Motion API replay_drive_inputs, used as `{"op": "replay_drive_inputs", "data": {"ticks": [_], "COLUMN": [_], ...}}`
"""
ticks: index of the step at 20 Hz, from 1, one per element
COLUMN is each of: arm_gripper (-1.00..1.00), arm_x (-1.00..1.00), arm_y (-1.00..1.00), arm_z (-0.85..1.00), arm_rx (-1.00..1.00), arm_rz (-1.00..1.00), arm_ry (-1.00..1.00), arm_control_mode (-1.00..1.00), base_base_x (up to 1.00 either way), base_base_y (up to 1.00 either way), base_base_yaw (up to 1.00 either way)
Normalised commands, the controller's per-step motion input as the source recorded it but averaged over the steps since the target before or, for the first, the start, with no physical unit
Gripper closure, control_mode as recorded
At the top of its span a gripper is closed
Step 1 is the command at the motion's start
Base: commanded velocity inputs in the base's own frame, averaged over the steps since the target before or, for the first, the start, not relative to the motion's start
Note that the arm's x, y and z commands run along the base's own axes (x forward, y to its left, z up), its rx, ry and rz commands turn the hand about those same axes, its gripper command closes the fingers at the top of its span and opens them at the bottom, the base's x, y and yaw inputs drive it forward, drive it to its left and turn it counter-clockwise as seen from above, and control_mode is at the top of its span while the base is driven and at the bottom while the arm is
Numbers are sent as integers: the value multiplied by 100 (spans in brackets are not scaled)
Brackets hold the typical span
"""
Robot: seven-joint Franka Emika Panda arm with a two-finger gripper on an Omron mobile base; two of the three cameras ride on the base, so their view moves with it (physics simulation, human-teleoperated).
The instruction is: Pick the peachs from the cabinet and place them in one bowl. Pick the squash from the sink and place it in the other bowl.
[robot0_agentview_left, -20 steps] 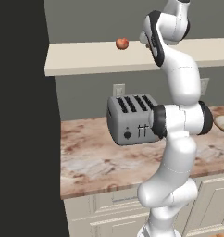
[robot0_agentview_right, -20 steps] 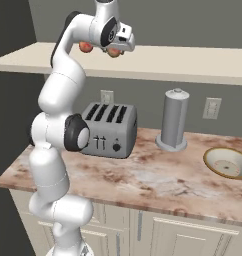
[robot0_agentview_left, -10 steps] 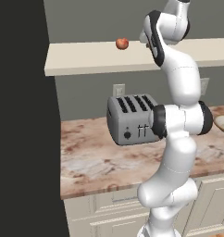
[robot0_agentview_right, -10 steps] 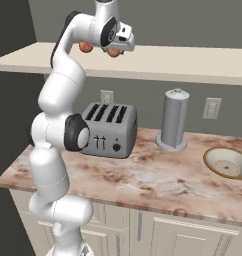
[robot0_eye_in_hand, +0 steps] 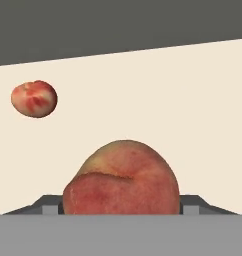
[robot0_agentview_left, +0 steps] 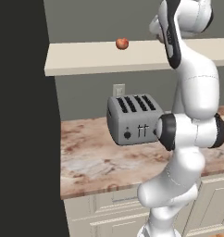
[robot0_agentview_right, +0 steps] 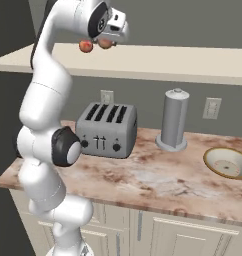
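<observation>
Beige cabinet (robot0_eye_in_hand: 193, 100), claw (robot0_eye_in_hand: 121, 210) gripping peach (robot0_eye_in_hand: 121, 180)

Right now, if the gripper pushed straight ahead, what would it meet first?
The near peach, already sitting at the gripper between its jaws; behind it lies bare cabinet. The other peach is off to the side.

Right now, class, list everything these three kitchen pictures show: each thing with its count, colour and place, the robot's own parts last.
peaches: two, red-orange; near one at the gripper, far one further along the cabinet.
cabinet: one, beige, above the counter.
toaster: one, grey, on the counter.
canister: one, grey, right of the toaster.
bowl: one, cream with golden-brown rim, counter's right end.
counter: one, brown marbled.
wall outlets: two, pale; one, another.
gripper: one, at the near peach; grip unclear.
</observation>
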Motion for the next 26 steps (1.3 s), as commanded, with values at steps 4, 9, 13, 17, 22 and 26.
{"op": "replay_drive_inputs", "data": {"ticks": [4, 9, 13, 17, 22, 26], "arm_gripper": [100, 100, 100, 100, 100, 100], "arm_x": [-98, -100, -100, -100, -99, -79], "arm_y": [38, 32, 11, 0, 0, 0], "arm_z": [-2, -3, -38, -61, -55, -29], "arm_rx": [0, 0, 0, 0, 0, 0], "arm_rz": [-1, -1, -4, -10, -9, -7], "arm_ry": [-1, 0, 5, 10, 15, 22], "arm_control_mode": [-100, -100, -100, -100, -100, -100], "base_base_x": [0, 0, 0, 0, 0, 0], "base_base_y": [0, 0, 0, 0, 0, 0], "base_base_yaw": [0, 0, 0, 0, 0, 0]}}
